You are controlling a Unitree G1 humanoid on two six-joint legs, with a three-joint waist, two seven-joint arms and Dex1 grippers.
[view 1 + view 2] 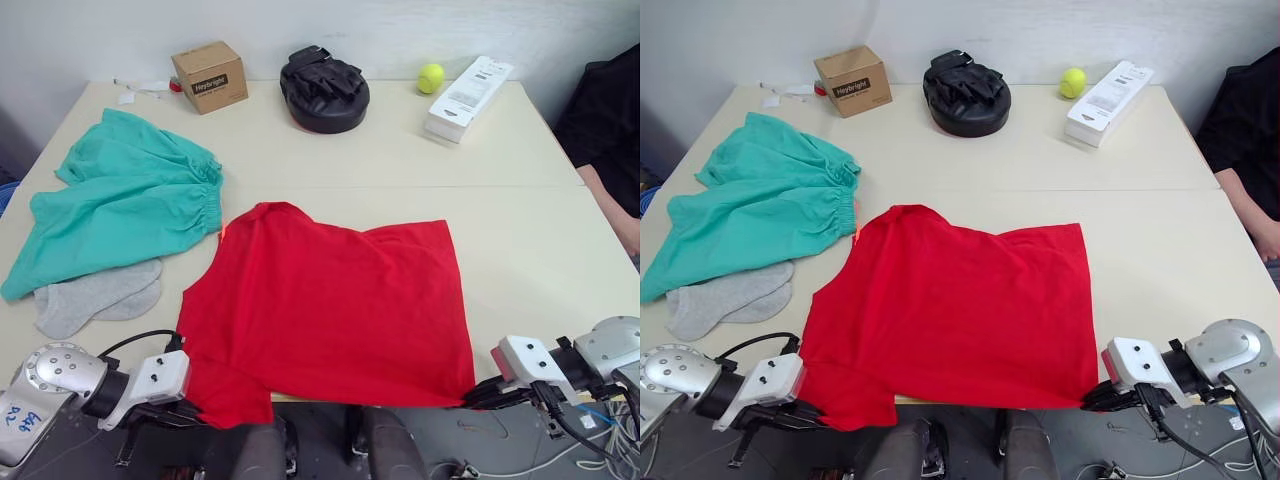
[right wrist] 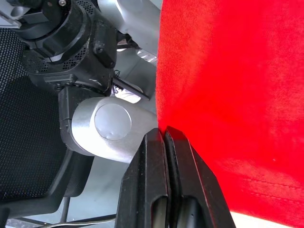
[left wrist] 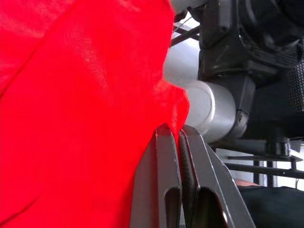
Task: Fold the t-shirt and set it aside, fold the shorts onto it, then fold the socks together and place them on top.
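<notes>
The t-shirt (image 1: 330, 310) lies flat on the counter (image 1: 520, 250), its near side edge overhanging. The left gripper (image 3: 179, 137) pinches the shirt by the sleeve and the right gripper (image 2: 165, 135) pinches a hem corner. The soft, light cloth will likely droop between them.

The t-shirt (image 1: 330, 310) is matt red woven cloth, the shorts (image 1: 120, 205) soft teal cloth, the socks (image 1: 95, 298) grey knit. At twelve o'clock, a matt cardboard box (image 1: 209, 76) and fuzzy tennis ball (image 1: 431, 77) sit on the smooth table (image 1: 520, 250).
</notes>
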